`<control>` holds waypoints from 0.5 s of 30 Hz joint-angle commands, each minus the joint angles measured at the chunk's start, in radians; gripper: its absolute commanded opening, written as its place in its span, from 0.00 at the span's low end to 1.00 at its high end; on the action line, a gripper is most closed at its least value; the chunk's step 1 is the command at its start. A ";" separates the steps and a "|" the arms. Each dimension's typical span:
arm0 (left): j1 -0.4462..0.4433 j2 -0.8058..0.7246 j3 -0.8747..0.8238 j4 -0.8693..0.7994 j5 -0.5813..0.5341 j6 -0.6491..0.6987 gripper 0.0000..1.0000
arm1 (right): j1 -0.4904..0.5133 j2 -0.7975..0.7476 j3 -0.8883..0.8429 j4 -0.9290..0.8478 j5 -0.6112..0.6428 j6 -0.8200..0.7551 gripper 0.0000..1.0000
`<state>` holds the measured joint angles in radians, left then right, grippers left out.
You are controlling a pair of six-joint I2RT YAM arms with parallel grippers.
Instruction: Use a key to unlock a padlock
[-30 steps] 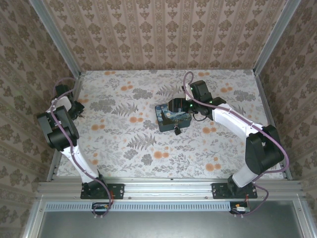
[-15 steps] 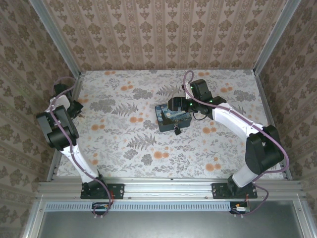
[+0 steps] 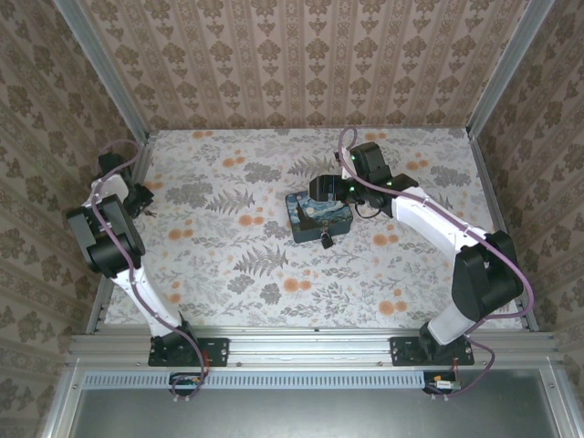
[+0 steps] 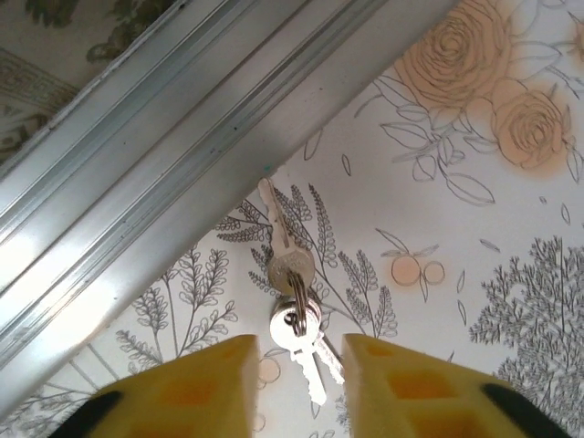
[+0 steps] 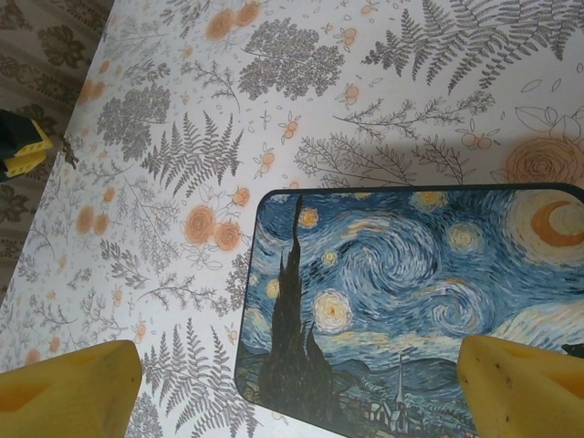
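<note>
I'm looking through the left wrist camera at the keys [image 4: 294,301], which are lying flat on the floral table [image 4: 474,237], just beside the aluminium rail [image 4: 137,182]. The left gripper [image 4: 297,365] is hanging right over them with its jaws standing a little apart and pinching nothing. The lower key's blade is lying in the gap between the two yellow fingers [image 4: 187,388] and, as far as I can see, touching neither. The ring [image 4: 297,294] is sitting at 12 o'clock from the fingertips, and the upper key is pointing toward 11 o'clock, into the rail's shadow.

From overhead, the left gripper [image 3: 139,199] is sitting at the table's 9 o'clock edge. The keys are showing there as a small metal glint just beside its fingers.

The padlock [image 3: 326,241] is hanging near mid-table at the 6 o'clock edge of the Starry Night panel [image 3: 318,217]. It is just off the panel, at the front edge of the box, with its shackle at the hasp, but it is too small and dark to show how the shackle stands. The right gripper [image 3: 330,193] is hovering over the panel's 12 o'clock side, apart from the padlock.

In the right wrist view, the right gripper [image 5: 297,388] is holding its jaws spread wide, with the panel [image 5: 411,274] beneath them. A dark sliver is showing at that view's 3 o'clock edge, cut off, and I can't say what it is.
</note>
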<state>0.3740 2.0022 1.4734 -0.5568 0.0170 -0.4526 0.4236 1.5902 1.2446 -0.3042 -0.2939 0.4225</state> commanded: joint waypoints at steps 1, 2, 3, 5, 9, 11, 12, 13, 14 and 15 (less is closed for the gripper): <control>0.000 -0.045 0.080 -0.064 0.012 0.070 0.40 | 0.007 0.010 0.051 -0.033 0.014 -0.009 0.91; 0.004 -0.035 0.100 -0.082 0.016 0.091 0.42 | 0.011 0.010 0.055 -0.036 0.016 -0.010 0.91; 0.008 -0.023 0.116 -0.097 0.029 0.117 0.43 | 0.012 0.010 0.058 -0.035 0.017 -0.007 0.90; 0.025 -0.004 0.127 -0.103 0.073 0.171 0.45 | 0.017 0.006 0.061 -0.040 0.022 -0.005 0.91; 0.056 0.056 0.160 -0.130 0.149 0.277 0.45 | 0.024 -0.012 0.060 -0.064 0.033 -0.007 0.90; 0.064 0.092 0.180 -0.150 0.161 0.319 0.45 | 0.026 -0.017 0.063 -0.082 0.038 -0.010 0.90; 0.067 0.113 0.192 -0.164 0.162 0.338 0.45 | 0.026 -0.021 0.065 -0.094 0.044 -0.014 0.91; 0.069 0.128 0.199 -0.173 0.164 0.358 0.44 | 0.025 -0.027 0.064 -0.103 0.050 -0.018 0.90; 0.072 0.139 0.201 -0.176 0.167 0.373 0.43 | 0.025 -0.032 0.064 -0.110 0.056 -0.020 0.91; 0.074 0.145 0.198 -0.174 0.167 0.384 0.41 | 0.025 -0.039 0.063 -0.114 0.059 -0.022 0.91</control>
<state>0.4423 2.1071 1.6550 -0.6624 0.1467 -0.1669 0.4435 1.5898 1.2816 -0.3614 -0.2684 0.4187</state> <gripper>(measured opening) 0.421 0.907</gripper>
